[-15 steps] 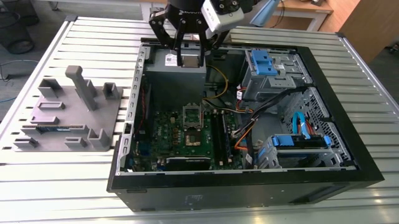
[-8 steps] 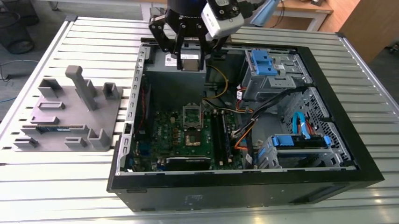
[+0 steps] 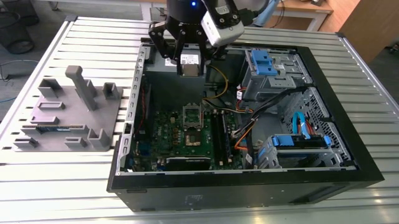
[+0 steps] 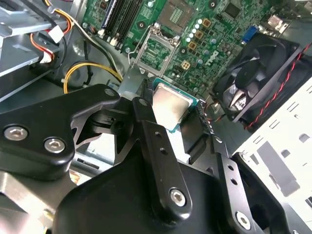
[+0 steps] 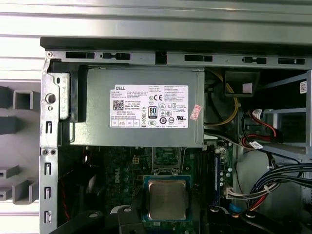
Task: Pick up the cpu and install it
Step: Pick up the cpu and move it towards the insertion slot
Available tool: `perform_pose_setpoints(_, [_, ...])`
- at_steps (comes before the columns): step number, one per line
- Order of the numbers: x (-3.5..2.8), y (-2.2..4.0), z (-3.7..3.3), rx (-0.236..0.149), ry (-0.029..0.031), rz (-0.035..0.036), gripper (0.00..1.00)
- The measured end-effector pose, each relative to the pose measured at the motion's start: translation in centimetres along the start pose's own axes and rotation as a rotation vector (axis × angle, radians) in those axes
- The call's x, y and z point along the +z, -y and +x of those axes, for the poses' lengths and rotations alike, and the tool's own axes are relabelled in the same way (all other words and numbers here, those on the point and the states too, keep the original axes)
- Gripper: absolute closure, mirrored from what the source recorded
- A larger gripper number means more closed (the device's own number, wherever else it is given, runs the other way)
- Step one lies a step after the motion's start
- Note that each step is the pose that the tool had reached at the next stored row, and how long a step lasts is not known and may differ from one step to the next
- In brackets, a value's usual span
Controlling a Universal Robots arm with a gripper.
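Gripper: we note a matte black metal two-finger gripper (image 4: pixel 173 109) with broad angular link plates (image 4: pixel 58 126).
Screws: we count several silver hex-socket bolts (image 4: pixel 177 196) in the links.
Wrist: black round housing (image 3: pixel 181 11), small blue light (image 3: pixel 193 3); white boxy camera module (image 3: pixel 227 30) beside it.

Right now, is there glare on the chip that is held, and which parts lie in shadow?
Second wrist view: the square silvery cpu in the black tool shows a soft pale sheen, no harsh glare. First wrist view: its top looks duller, brownish, while the white label on the grey power supply box is bright. Exterior view: the black computer case is dim inside around the green motherboard.
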State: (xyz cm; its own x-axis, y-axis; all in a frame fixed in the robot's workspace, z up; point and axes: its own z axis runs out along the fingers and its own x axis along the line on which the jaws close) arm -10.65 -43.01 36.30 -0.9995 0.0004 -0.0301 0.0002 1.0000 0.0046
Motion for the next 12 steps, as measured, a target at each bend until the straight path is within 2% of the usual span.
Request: perform_pose_setpoints(12, [0.94, 1.27, 0.02, 0.0, 0.0, -0.0001, 0.53])
